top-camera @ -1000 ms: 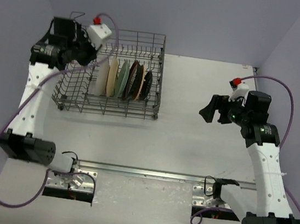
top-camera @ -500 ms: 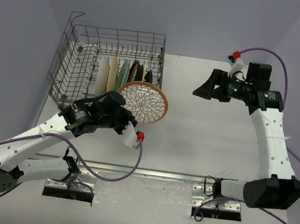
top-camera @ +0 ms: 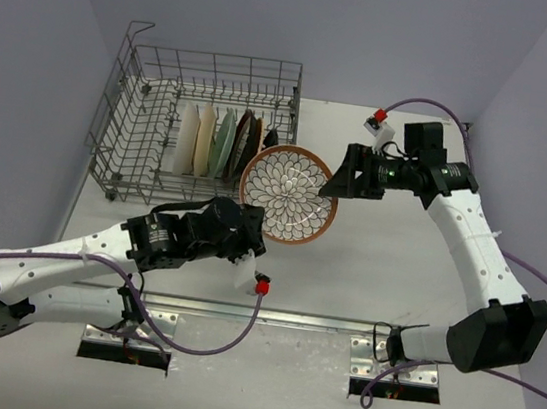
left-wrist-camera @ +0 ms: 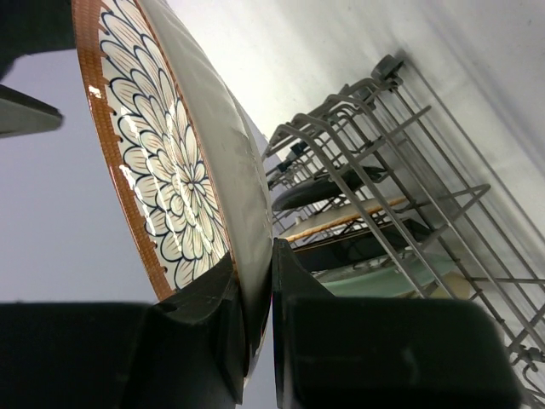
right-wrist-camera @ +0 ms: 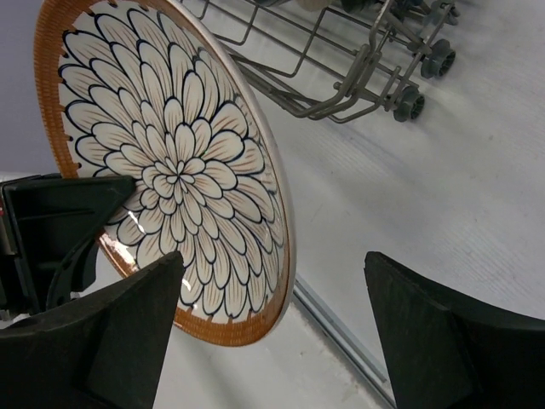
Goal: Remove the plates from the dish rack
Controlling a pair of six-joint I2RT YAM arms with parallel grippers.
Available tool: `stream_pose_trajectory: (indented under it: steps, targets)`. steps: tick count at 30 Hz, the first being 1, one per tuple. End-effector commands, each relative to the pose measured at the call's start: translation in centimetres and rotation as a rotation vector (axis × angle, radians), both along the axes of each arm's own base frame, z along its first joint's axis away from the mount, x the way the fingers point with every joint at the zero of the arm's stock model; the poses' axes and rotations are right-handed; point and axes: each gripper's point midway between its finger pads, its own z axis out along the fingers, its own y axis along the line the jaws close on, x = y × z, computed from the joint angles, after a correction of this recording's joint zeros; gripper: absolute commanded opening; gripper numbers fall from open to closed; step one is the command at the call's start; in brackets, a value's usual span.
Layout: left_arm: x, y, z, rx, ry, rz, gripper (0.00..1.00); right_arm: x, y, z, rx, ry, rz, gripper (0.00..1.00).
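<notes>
My left gripper [top-camera: 253,230] is shut on the rim of the brown-rimmed petal-pattern plate [top-camera: 289,193] and holds it tilted in the air, right of the dish rack [top-camera: 138,162]. The left wrist view shows the jaws clamped on that plate's edge [left-wrist-camera: 223,170], gripper [left-wrist-camera: 254,290]. My right gripper [top-camera: 338,185] is open and just right of the plate, its jaws either side of the rim without touching; the right wrist view shows the plate [right-wrist-camera: 170,170] between its spread fingers, gripper [right-wrist-camera: 277,328]. Several plates [top-camera: 223,143] stand upright in the rack.
The rack's raised wire loop [top-camera: 140,31] is at its back left corner. The rack's wheeled wire feet show in the right wrist view [right-wrist-camera: 409,94]. Purple cables trail from both arms. A metal rail [top-camera: 269,315] runs along the table's near edge.
My left gripper carried the petal plate right, away from the rack. My right gripper moved left toward the plate, its open jaws now around the rim.
</notes>
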Motion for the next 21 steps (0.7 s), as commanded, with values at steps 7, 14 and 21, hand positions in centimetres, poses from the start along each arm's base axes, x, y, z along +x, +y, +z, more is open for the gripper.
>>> stream_pose_trajectory:
  steps: [7,14,21]
  targets:
    - [0.8,-2.4,8.0,-0.23,-0.205,-0.009,0.0,0.3,2.1,-0.7,0.06,-0.033,0.096,0.64]
    - [0.7,-2.7,7.7,-0.253,-0.198,-0.002,0.14,0.1,2.1,-1.1,0.061,-0.019,0.09,0.0]
    - [0.9,-1.4,8.2,-0.332,-0.162,0.081,0.64,1.5,-1.1,-0.5,0.118,0.017,-0.012,0.0]
